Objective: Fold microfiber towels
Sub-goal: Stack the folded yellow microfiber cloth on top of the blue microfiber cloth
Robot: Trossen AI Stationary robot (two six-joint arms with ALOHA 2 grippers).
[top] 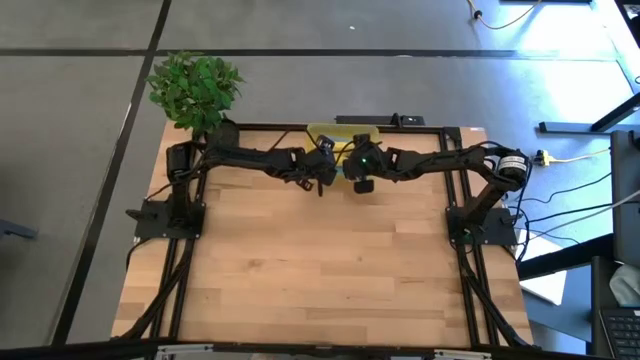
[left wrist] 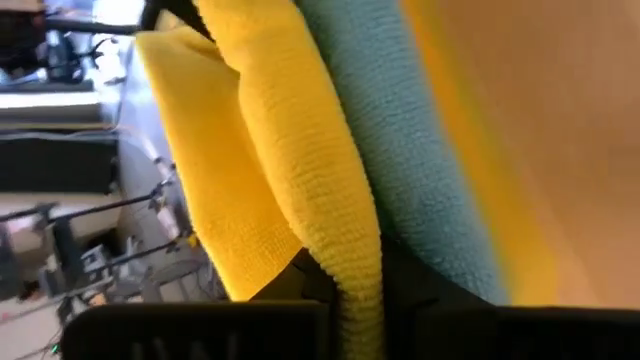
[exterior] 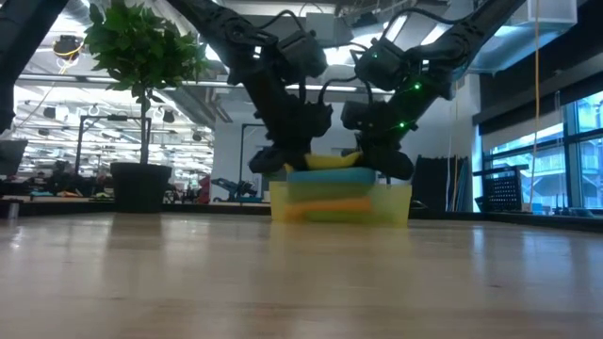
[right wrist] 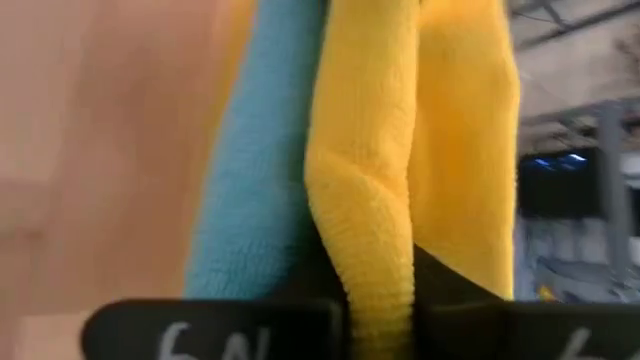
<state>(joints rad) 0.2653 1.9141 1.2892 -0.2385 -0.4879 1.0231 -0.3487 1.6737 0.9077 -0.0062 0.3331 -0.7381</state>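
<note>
- While the big wooden surface (top: 320,260) sits bare in front, everything's happening at its far edge, in the middle.
- A leafy potted plant (top: 195,88) stands off the far left corner of the surface.
- Both dark arms reach in from their sides and meet over a see-through yellow bin (exterior: 396,202) at that far edge.
- Inside the bin the towels are stacked: a teal towel (exterior: 330,177) sits near the top, with an orange towel (exterior: 325,204) below it in the low view.
- The yellow towel (exterior: 332,160) is on top of the pile, bunched up a bit above the bin's rim.
- Left claw (left wrist: 360,300) is down at the bin's left side, pinched shut on a fold of the yellow towel, with the teal one lying right against it.
- Right claw (right wrist: 380,300) is at the bin's right side doing the same thing, closed on a ridge of that yellow towel, teal towel just beside.
</note>
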